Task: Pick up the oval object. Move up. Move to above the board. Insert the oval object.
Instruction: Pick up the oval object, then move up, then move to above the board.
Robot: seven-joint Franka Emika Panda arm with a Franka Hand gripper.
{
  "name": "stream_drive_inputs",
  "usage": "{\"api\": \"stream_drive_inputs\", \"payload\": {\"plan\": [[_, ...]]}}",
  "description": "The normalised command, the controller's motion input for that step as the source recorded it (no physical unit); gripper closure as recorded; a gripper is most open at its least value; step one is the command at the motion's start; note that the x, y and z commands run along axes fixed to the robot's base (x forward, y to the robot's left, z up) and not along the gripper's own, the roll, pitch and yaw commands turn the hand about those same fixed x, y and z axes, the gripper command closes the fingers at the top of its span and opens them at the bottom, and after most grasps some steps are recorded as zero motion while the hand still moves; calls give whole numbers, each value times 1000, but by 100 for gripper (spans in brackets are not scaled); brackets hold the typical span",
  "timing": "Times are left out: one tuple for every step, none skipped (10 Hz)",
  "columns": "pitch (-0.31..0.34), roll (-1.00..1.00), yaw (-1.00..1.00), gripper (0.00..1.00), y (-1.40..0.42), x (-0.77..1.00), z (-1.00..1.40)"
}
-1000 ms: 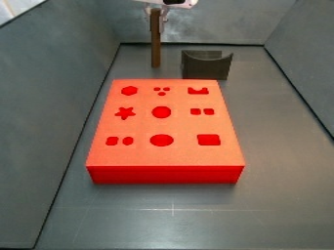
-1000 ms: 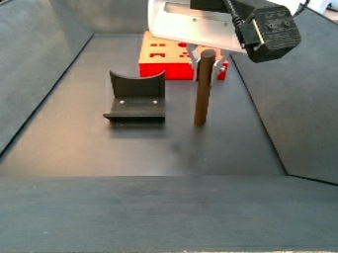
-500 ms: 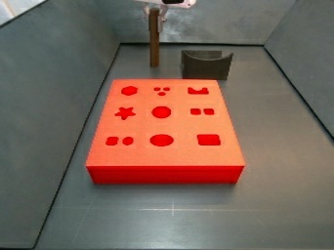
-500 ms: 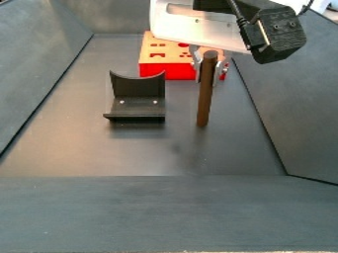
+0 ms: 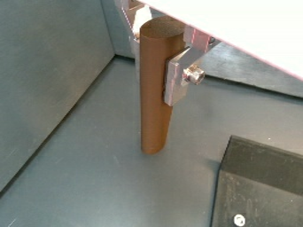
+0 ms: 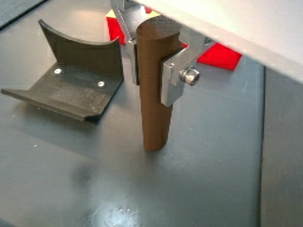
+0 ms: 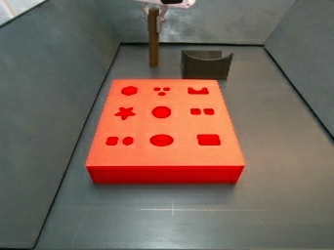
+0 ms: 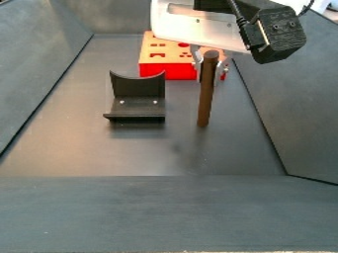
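The oval object [image 5: 155, 89] is a tall brown peg standing upright on the grey floor, seen in both wrist views [image 6: 151, 89] and both side views [image 7: 154, 41] [image 8: 205, 91]. My gripper [image 5: 158, 40] is shut on the peg's top end; one silver finger [image 5: 178, 78] presses its side, the same in a wrist view [image 6: 175, 75]. The peg's foot seems to touch the floor. The red-orange board [image 7: 163, 127] with shaped holes lies in front of the peg in a side view and behind it in a side view [image 8: 169, 54].
A dark grey curved holder [image 7: 206, 64] stands beside the peg, also in a side view [image 8: 134, 97] and a wrist view [image 6: 71, 71]. Grey walls enclose the floor on the sides.
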Motion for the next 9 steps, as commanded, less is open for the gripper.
{"api": "stream_drive_inputs", "payload": {"plan": [[0,0,0,100,0,0,0],[0,0,0,100,0,0,833],[-19,15,-11,100,52,45,811],[8,13,-17,100,42,32,656],[25,12,-19,100,33,23,552],[48,11,-20,100,25,17,329],[-175,-272,140,100,-88,-120,1000],[-157,-268,133,100,-97,-132,1000],[-146,-252,112,100,-95,-134,1000]]}}
